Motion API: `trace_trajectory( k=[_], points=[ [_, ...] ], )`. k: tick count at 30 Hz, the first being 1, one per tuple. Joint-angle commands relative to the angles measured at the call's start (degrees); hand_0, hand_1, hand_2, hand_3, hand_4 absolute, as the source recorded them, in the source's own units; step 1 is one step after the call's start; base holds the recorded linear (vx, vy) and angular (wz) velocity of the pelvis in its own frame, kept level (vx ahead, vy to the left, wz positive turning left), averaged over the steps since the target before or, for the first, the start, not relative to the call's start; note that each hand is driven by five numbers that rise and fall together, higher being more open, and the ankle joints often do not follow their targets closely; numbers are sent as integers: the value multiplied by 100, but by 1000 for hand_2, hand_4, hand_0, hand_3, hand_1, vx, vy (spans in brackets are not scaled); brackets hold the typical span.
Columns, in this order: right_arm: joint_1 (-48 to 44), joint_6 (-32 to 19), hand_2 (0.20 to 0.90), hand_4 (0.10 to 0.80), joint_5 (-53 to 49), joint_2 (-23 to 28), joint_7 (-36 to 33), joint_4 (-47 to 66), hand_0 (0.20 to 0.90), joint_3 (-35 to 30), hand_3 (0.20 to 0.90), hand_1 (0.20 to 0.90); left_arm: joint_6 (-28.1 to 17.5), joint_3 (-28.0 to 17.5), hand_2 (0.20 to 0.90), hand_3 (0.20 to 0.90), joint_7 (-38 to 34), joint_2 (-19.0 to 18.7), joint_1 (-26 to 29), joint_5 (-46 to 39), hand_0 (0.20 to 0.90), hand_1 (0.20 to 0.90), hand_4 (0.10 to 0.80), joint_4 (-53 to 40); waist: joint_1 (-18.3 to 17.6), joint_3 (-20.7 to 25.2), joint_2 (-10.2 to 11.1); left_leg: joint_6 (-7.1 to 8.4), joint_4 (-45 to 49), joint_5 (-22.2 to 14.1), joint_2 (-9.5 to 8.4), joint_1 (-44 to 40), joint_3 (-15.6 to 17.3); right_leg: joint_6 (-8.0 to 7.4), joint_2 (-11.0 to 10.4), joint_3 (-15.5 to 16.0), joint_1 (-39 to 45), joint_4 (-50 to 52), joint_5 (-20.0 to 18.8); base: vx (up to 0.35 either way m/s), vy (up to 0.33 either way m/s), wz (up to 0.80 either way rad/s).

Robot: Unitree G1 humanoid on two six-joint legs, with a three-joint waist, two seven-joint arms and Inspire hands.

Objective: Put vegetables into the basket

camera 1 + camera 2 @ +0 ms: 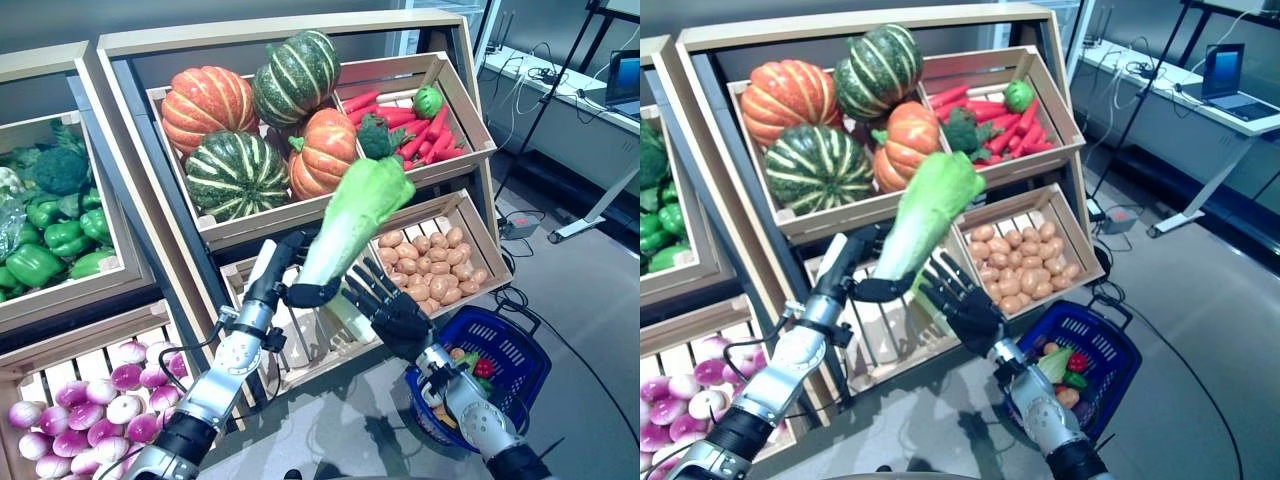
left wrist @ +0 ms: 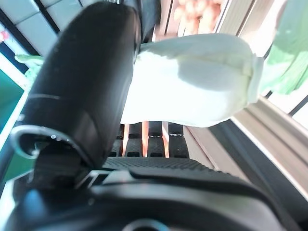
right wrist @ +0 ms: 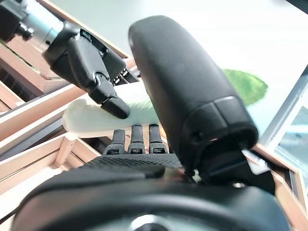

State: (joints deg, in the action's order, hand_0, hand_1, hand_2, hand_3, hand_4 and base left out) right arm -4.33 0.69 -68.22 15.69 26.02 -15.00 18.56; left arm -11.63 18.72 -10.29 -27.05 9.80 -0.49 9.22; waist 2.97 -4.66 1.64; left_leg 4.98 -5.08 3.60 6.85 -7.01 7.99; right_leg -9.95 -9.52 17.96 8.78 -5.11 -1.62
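Shop corner, grey floor, wooden produce rack (image 1: 160, 45) of slatted crates; a desk with a laptop (image 1: 625, 85) well off to the right of the rack.

Left hand (image 1: 290, 275) raised in front of the rack, fingers and thumb curled round the pale stalk end of a long green cabbage (image 1: 355, 215); leafy end tilts up toward the pumpkin crate. Right hand (image 1: 390, 305) just beside the stalk, below the cabbage, fingers spread and straight, holding nothing; contact with the cabbage not clear.

Blue basket (image 1: 520, 350) on the floor at the rack's lower right, under the right forearm, already holding a few vegetables.

On the rack: pumpkins (image 1: 235, 120) upper middle, carrots (image 1: 415, 125) upper right, potatoes (image 1: 430, 260) below the carrots, green peppers (image 1: 55, 240) far left, purple-white turnips (image 1: 90, 400) bottom left.
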Motion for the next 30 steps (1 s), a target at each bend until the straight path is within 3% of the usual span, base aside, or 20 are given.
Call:
trace_trajectory(
  k=[1,17,21,23,27,28,30],
  points=[
    [-914,-738,900,800,-512,-242,459,834,900,-502,900,900,-755,219,300,300,118,-150,1034,486,300,300,400,-258,111,259,16,-55,8,-171,-89,-42,-71,222,-171,-5,72,51,-230,33,-47,2],
    [-1497,-1106,900,800,-444,219,786,1661,900,-1008,900,900,-1037,469,300,300,419,-600,728,1001,300,300,400,50,181,254,-2,-72,8,-246,-127,-128,-219,242,-156,0,161,109,-128,24,-9,4],
    [-1529,-1350,900,800,-223,269,397,1617,900,-1038,900,900,-1222,588,300,300,233,-638,760,1318,300,300,400,-49,184,263,-4,-71,8,-254,-132,-119,-242,239,-154,-11,165,82,-133,18,5,0],
    [-1543,-1743,900,800,-109,245,123,1589,900,-1113,900,900,-1336,661,300,300,-2,-644,797,1524,300,300,400,-162,180,258,-5,-68,8,-258,-120,-118,-238,236,-153,-12,169,73,-137,0,0,0],
    [-1528,-1890,900,800,-27,231,27,1601,900,-1149,900,900,-1396,680,300,300,-92,-644,796,1603,300,300,400,-188,181,256,-7,-66,8,-261,-117,-113,-241,235,-152,-12,169,71,-136,10,-1,0],
    [-1572,-2382,900,800,432,199,-491,1601,900,-1226,900,900,-1550,774,300,300,-433,-674,801,2092,300,300,400,-330,171,238,-16,-60,8,-306,-106,-139,-255,239,-136,-29,187,77,-102,0,0,0],
    [-1571,-2394,900,800,502,182,-589,1639,900,-1223,900,900,-1567,798,300,300,-501,-667,810,2167,300,300,400,-317,169,245,-7,-67,8,-274,-114,-110,-259,243,-143,-27,163,69,-133,0,0,0]
  ],
)
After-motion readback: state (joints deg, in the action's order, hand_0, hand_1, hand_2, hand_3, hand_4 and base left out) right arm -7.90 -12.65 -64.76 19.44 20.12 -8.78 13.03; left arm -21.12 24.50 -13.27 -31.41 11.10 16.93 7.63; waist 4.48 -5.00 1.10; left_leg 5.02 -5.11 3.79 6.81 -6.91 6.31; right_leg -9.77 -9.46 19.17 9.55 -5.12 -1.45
